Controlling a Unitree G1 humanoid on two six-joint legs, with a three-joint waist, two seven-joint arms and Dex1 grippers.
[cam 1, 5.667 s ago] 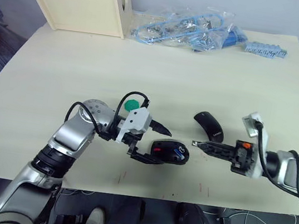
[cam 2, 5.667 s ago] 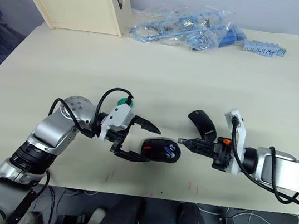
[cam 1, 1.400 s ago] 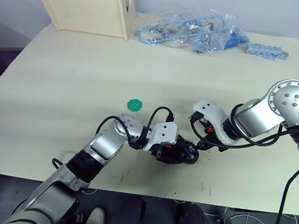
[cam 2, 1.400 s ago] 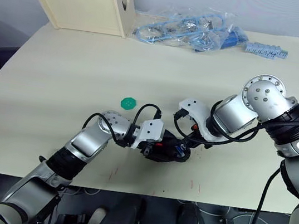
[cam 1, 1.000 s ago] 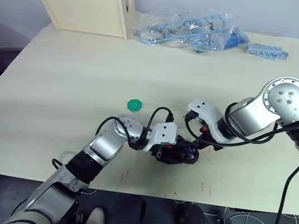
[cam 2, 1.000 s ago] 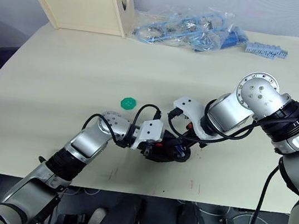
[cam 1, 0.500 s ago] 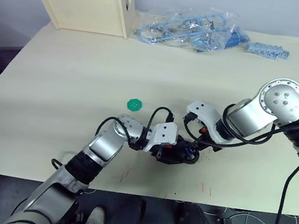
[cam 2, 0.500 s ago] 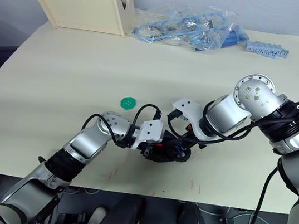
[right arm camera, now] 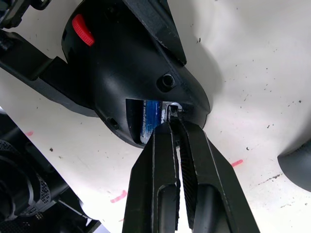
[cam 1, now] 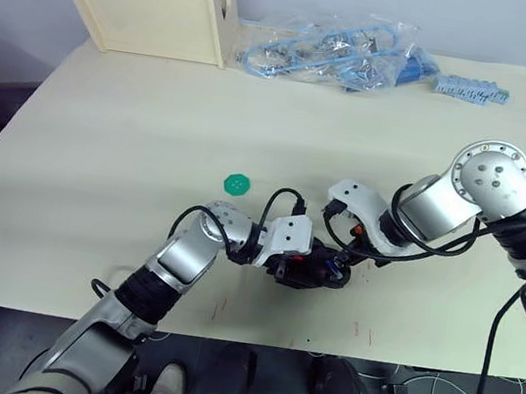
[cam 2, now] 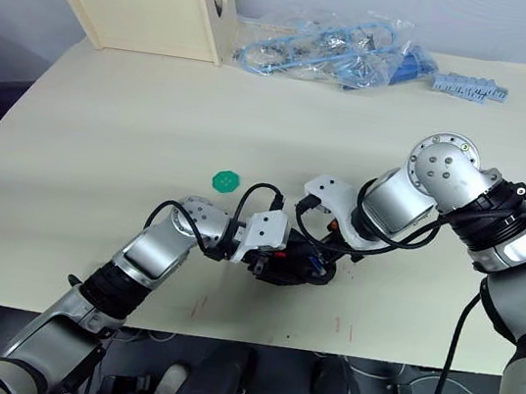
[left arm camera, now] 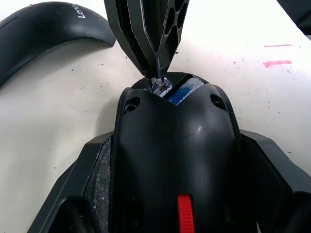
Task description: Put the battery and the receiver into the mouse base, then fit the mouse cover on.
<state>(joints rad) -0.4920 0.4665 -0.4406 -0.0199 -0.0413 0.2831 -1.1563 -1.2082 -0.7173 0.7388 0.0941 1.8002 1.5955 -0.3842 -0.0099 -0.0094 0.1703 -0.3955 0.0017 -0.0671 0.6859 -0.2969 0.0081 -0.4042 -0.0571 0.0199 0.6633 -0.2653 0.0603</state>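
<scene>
The black mouse base [left arm camera: 175, 145] with its red patch lies near the table's front, and my left gripper [cam 1: 295, 261] is shut on its sides. The blue-and-silver battery [right arm camera: 149, 121] sits inside the base's open end. My right gripper [right arm camera: 174, 119] is shut on the small silvery receiver [left arm camera: 160, 85], with its tips at the slot beside the battery. The glossy black mouse cover [left arm camera: 43, 29] lies on the table just beyond the base, apart from it, logo facing up.
A round green disc [cam 1: 236, 184] lies just beyond my left arm's wrist. One pale wooden rack stands at the back left. Clear bags of blue cables [cam 1: 334, 54] and a strip of blue parts [cam 1: 468, 87] lie along the far edge.
Since the oldest frames my left gripper has closed on the base, and my right arm has swung over to bring its tips to the base's open end. The last second shows almost no movement.
</scene>
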